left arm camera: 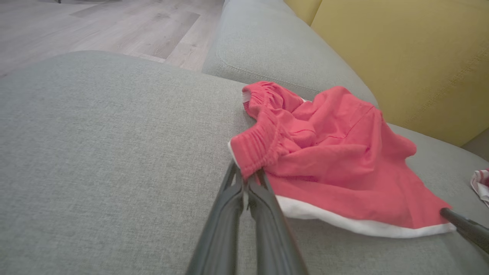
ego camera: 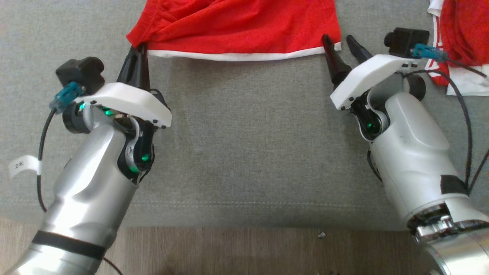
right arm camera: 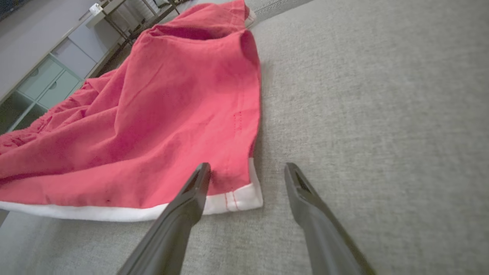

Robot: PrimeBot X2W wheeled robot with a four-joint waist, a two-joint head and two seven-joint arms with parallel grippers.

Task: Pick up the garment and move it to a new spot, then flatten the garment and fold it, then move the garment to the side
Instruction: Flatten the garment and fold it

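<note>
Red shorts (ego camera: pixel 244 26) are seen on a sofa (ego camera: pixel 244 152) — the waistband corner is pinched in the closed left tool (left arm camera: pixel 247 179). The right tool (right arm camera: pixel 247 170) is spread wide at the hem, empty

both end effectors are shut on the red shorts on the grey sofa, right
Not both: the left end effector is shut on the red shorts, but the right end effector is open at their hem corner, as the right wrist view shows.

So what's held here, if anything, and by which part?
The left gripper is shut on the red shorts, pinching the end of the elastic waistband. The right gripper is open at the white hem corner, holding nothing.
</note>
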